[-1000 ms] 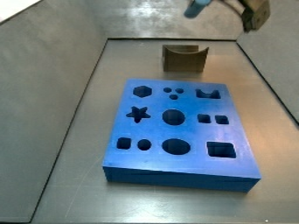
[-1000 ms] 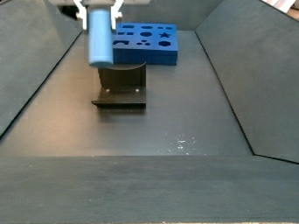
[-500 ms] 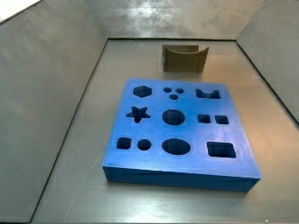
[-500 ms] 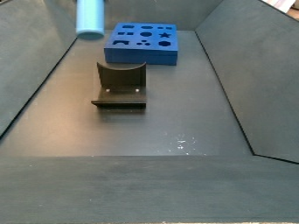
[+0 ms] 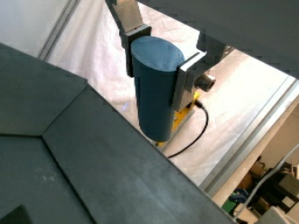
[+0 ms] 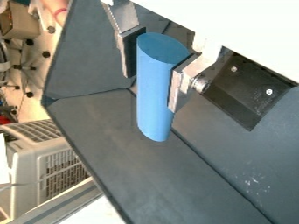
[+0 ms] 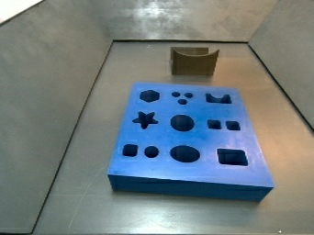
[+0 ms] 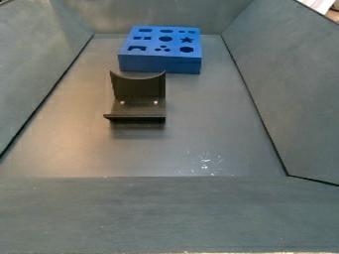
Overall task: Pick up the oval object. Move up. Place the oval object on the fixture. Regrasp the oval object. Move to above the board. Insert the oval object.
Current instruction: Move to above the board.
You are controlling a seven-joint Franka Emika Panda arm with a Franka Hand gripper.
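Note:
In both wrist views my gripper point(image 5: 158, 52) point(image 6: 149, 52) is shut on the oval object point(image 5: 156, 92) point(image 6: 156, 87), a smooth blue peg held tilted by its upper end between the two silver fingers. The gripper and peg are out of both side views, high above the enclosure. The board point(image 7: 186, 136) point(image 8: 163, 50) lies flat on the floor, blue with dark shaped holes. The fixture point(image 7: 194, 61) point(image 8: 137, 96) stands apart from the board, its notch bare.
Grey sloping walls point(image 7: 50, 101) point(image 8: 40, 89) enclose the floor. In the wrist views, a wall rim point(image 6: 105, 131), white sheeting point(image 5: 93, 70) and lab clutter lie beyond the enclosure.
The gripper with the peg rose out of the top of both side views; one second ago it hung over the fixture, half a second ago only the peg's lower end showed.

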